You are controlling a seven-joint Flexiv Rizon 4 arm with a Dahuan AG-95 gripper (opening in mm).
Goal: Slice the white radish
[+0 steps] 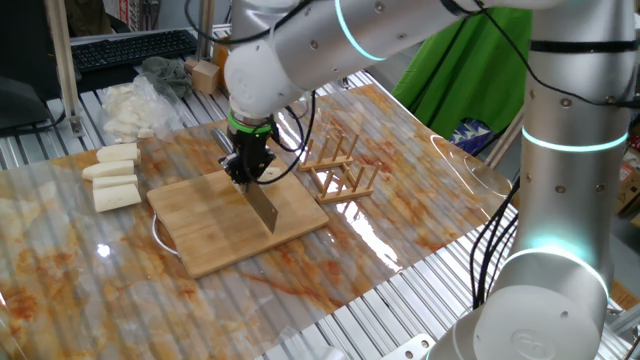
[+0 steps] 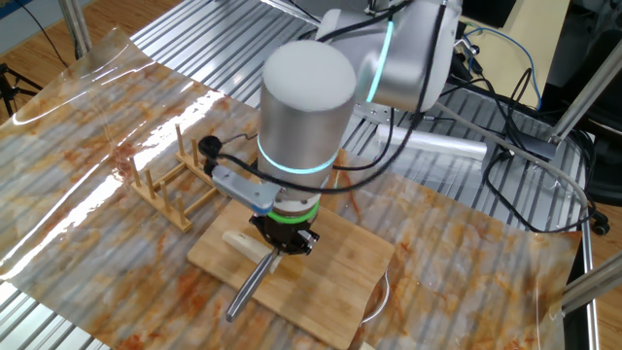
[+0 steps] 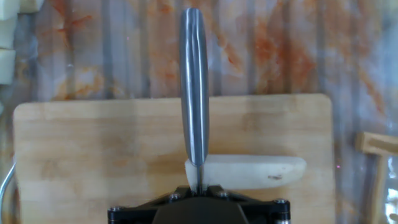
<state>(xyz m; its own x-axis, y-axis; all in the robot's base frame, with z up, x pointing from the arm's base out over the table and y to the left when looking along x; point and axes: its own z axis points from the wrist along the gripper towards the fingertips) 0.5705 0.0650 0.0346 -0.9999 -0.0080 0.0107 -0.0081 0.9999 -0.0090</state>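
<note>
The white radish (image 3: 255,171) is a long, slim cream piece lying across the wooden cutting board (image 3: 93,149), tapered end to the right in the hand view. My gripper (image 3: 198,188) is shut on a knife (image 3: 194,87), whose steel handle runs straight out from the jaws. The blade crosses the radish's left end. From the other fixed view the radish (image 2: 243,243) pokes out to the left under the gripper (image 2: 284,241), and the knife (image 2: 255,282) slants down over the board (image 2: 321,282). In one fixed view the gripper (image 1: 248,172) holds the blade (image 1: 262,208) on the board (image 1: 210,225).
Three white radish blocks (image 1: 115,178) lie left of the board, with a heap of white scraps on clear plastic (image 1: 130,102) behind them. A wooden rack (image 1: 340,172) stands just right of the board. A metal handle (image 1: 160,235) sticks out under the board's left edge.
</note>
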